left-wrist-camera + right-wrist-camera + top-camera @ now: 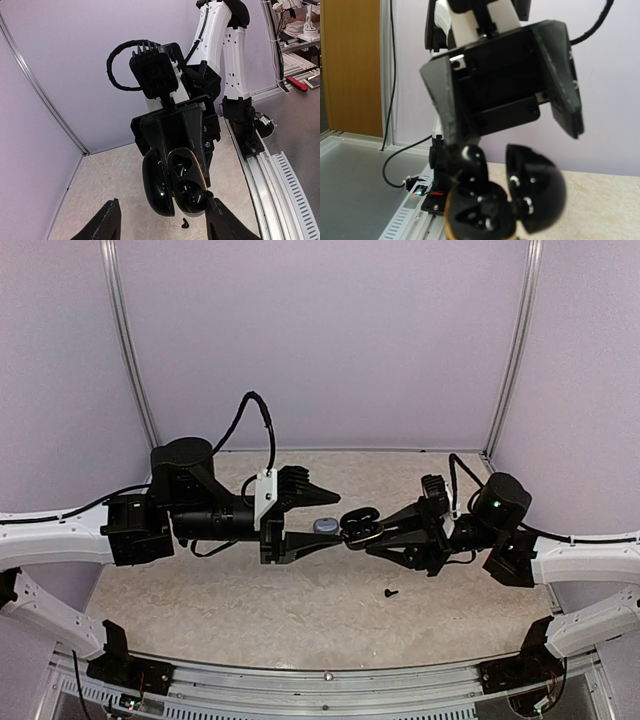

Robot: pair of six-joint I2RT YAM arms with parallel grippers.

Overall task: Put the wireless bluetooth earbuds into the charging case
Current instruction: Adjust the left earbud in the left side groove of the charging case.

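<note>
My right gripper (pixel 366 532) is shut on the black charging case (pixel 358 522) and holds it above the table with its lid open. In the left wrist view the case (pixel 186 182) shows two hollow wells, with the lid (pixel 157 184) swung to the left. A black earbud (pixel 204 196) sits at the rim of the lower well, touching the right fingertip (pixel 216 206) of my left gripper (pixel 165 202). That gripper stands open, its fingers wide either side of the case. Another black earbud (pixel 391 592) lies on the table below. In the right wrist view the case (pixel 475 215) fills the bottom, blurred.
A small grey rounded thing (pixel 325 525) shows just behind the left gripper's fingers. Lilac walls close in the table at the back and sides. A metal rail (pixel 330 676) runs along the near edge between the arm bases.
</note>
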